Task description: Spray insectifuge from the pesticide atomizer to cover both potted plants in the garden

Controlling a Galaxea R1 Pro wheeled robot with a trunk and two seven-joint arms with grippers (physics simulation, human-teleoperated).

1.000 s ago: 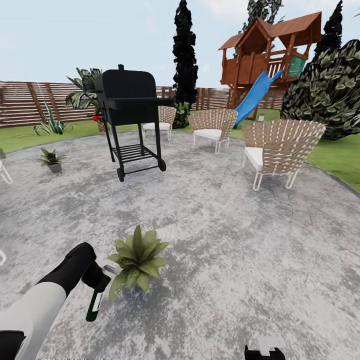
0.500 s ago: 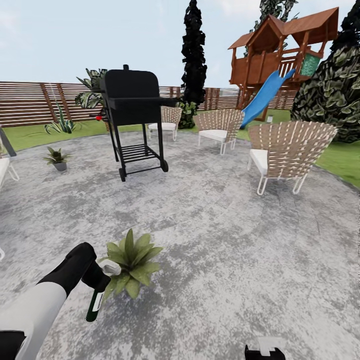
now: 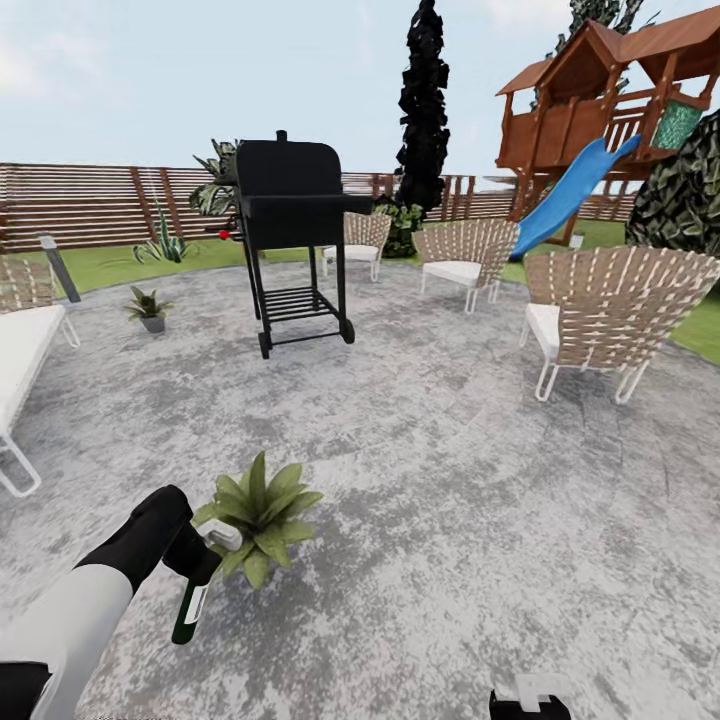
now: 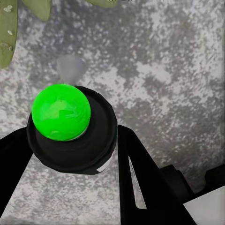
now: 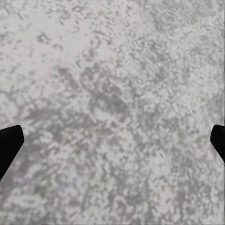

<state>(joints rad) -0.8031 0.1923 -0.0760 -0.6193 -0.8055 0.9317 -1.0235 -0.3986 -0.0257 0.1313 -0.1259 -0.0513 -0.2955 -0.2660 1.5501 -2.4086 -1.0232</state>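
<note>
My left gripper (image 3: 198,568) is shut on the pesticide atomizer (image 3: 189,610), a slim dark bottle with a white patch that hangs down from the fingers. In the left wrist view the bottle (image 4: 70,136) is a black round body with a bright green top, clamped between the two black fingers (image 4: 140,183). The broad-leaved potted plant (image 3: 258,515) stands on the paved patio (image 3: 450,480) right beside that gripper, its leaves almost touching it. The smaller spiky potted plant (image 3: 148,305) sits far off at the patio's left rim. My right gripper (image 5: 112,143) is open over bare paving.
A black grill (image 3: 295,240) stands mid-patio beyond the near plant. Wicker chairs (image 3: 610,310) line the right and far side. A white lounger (image 3: 25,350) is at the left edge. Lawn, a wooden fence (image 3: 100,205) and a playhouse with a blue slide (image 3: 580,185) lie behind.
The camera has turned left, so the whole scene has slid right and the white lounger has come into view. The left gripper still holds the atomizer beside the broad-leaved plant.
</note>
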